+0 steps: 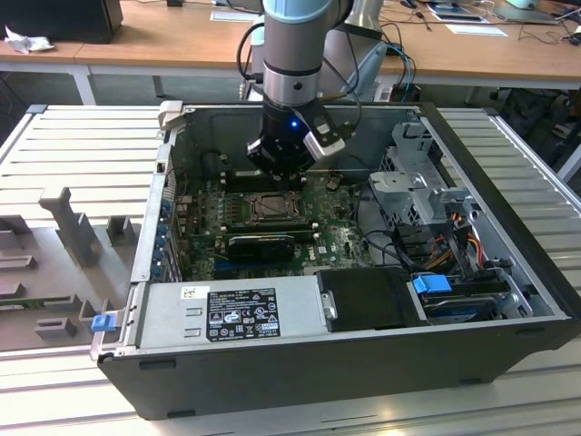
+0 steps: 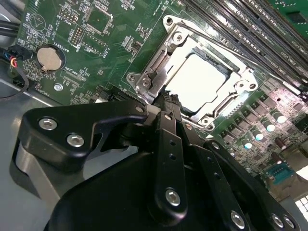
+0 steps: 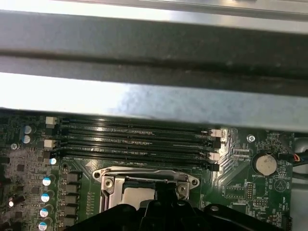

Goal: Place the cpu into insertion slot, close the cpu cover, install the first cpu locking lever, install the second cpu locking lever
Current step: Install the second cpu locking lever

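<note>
- The gripper (image 2: 165,97) is down inside the open PC case, hanging right over the socket on the motherboard (image 1: 238,238). In the exterior view it's the black head (image 1: 283,154) under the arm's silver wrist, with a little blue light glowing on it.
- The fingers look pinched together into one narrow black stack, nothing between them as far as I can see. The tips sit right at the edge of the socket frame; I can't tell whether they actually touch it.
- The cpu (image 2: 198,81) is lying flat in the socket already, pale silver top facing up, square in the opening.
- The cpu cover (image 2: 161,65) is down flat over it, its shiny frame running around the chip. In the first wrist view you get the same frame (image 3: 144,174) with a slice of chip (image 3: 137,195) peeking out above the gripper body.
- Just past the socket are the long black memory slots (image 3: 134,139), and the round coin battery (image 2: 50,57) sits off to one side.
- The case (image 1: 290,363) lies on its side on a ribbed grey table (image 1: 82,145), power supply (image 1: 227,313) along the near wall, blue-tabbed drive bay (image 1: 434,283) toward the exterior view's right.
</note>
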You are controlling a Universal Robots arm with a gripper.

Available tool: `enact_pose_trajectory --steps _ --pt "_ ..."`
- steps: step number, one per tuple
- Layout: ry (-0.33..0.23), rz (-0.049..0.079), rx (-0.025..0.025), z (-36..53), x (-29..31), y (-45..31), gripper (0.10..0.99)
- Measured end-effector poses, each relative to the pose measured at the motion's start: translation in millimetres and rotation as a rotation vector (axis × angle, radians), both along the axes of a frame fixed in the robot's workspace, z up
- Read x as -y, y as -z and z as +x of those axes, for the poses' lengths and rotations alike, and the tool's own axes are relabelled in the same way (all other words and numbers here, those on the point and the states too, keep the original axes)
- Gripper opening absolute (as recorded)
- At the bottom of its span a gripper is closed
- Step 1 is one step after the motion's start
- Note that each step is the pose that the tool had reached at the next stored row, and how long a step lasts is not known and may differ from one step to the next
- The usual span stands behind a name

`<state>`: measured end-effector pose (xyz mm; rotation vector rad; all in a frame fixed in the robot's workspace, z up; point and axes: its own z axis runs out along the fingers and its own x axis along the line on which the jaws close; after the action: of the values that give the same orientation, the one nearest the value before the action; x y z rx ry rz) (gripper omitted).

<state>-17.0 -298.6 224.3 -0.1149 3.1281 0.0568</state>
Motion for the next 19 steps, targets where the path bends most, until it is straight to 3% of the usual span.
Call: enact_pose_trajectory --steps 11,19 --pt "0.000 0.000 0.0000 0.0 0.1 -18.1 0.106" --pt "0.000 0.000 0.0000 0.0 8.0 -18.8 0.106"
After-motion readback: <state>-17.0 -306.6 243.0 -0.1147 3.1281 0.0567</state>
